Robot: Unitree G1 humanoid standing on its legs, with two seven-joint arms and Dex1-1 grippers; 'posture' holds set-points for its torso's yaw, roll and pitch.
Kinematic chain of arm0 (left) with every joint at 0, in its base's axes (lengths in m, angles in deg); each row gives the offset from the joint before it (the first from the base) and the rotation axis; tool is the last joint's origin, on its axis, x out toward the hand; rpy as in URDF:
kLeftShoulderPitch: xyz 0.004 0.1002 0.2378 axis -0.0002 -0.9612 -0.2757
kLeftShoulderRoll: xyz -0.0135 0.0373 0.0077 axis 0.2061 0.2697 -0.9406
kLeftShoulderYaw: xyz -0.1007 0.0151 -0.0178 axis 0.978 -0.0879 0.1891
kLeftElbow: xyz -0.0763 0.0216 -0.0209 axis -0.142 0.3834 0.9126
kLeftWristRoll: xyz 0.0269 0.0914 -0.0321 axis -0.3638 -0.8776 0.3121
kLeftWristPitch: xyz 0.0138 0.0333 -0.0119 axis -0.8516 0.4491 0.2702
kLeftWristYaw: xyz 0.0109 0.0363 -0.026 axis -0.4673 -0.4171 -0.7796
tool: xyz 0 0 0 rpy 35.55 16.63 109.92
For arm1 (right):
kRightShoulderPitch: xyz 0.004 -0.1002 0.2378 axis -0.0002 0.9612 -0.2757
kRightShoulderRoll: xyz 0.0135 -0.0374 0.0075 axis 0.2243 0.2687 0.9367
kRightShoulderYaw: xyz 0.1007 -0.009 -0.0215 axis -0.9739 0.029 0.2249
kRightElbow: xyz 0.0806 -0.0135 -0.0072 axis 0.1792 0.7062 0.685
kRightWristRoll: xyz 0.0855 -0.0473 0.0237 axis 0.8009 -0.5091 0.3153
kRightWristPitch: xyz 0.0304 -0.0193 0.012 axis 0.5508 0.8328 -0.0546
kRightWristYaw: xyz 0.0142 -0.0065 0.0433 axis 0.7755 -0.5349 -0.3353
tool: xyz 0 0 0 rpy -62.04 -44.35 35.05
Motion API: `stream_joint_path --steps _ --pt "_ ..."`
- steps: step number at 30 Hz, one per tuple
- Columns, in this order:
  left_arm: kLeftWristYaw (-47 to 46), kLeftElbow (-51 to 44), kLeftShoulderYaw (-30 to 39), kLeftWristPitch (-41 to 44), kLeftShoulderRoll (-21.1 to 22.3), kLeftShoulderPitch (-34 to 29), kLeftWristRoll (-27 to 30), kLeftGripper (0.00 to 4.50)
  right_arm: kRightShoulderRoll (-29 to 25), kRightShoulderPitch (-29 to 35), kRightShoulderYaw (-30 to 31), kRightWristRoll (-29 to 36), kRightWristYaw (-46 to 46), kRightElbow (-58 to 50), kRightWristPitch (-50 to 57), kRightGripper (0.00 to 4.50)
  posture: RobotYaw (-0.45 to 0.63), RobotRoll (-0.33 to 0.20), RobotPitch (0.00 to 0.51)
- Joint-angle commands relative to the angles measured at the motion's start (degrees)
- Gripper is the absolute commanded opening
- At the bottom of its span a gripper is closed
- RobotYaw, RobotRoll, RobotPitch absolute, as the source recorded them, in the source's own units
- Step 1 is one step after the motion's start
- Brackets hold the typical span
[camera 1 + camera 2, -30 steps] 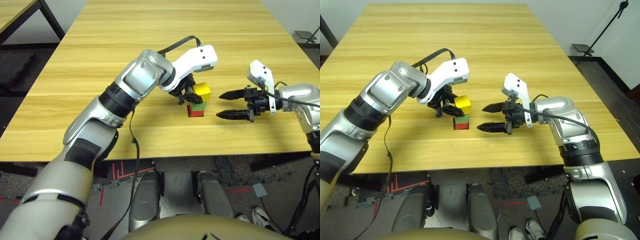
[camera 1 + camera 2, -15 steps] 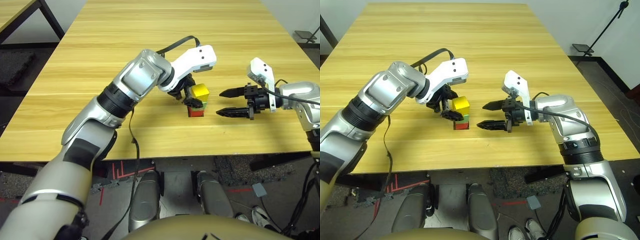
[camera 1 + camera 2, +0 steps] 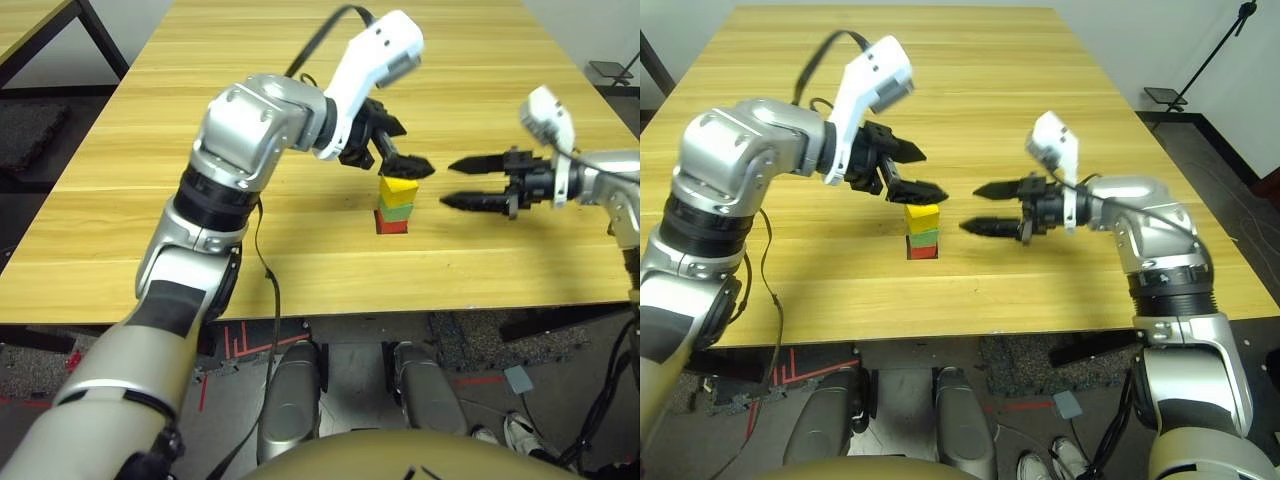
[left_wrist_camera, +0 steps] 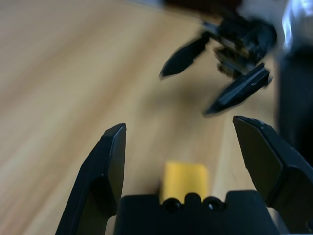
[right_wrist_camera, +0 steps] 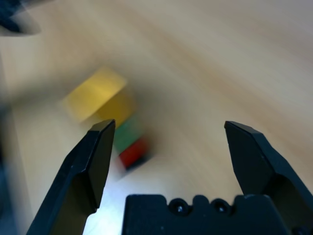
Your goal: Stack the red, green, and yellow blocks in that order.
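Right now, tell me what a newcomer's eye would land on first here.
Most likely the small bright stack near the table's front edge: the yellow block on top, the green block in the middle, the red block at the bottom. Next, probably the two open black grippers, the left gripper just above the stack and the right gripper to its right.

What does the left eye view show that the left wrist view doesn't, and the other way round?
Left eye view: green block on red block, red floor tape.

Left wrist view: round fittings at the left claw's base.

Both: yellow block, table, open left claw and open right claw.
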Motion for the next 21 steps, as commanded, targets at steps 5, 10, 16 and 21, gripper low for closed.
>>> stream_joint_path --steps 5,10,16,21 --pt "-19.8 -3.2 16.6 -30.0 -1.7 -24.5 -7.7 4.46 4.7 -1.2 -11.6 -2.8 18.0 25.4 -25.3 4.5 0.17 -0.109 0.094" --pt "-26.6 -1.1 18.6 -47.2 -3.5 -33.5 -10.4 4.46 3.0 -2.3 -12.2 -5.1 18.0 38.6 -38.2 4.5 0.18 -0.116 0.088" --pt "-32.1 3.0 17.0 -66.1 -2.3 -42.3 -17.3 4.46 1.3 -1.9 -12.5 -7.2 19.9 46.2 -45.7 4.5 0.18 -0.136 0.09" --pt "-36.1 8.0 15.8 -72.1 -3.3 -45.1 -18.9 4.46 0.5 -1.8 -12.8 -9.2 27.8 49.3 -50.5 4.5 0.18 -0.153 0.098"
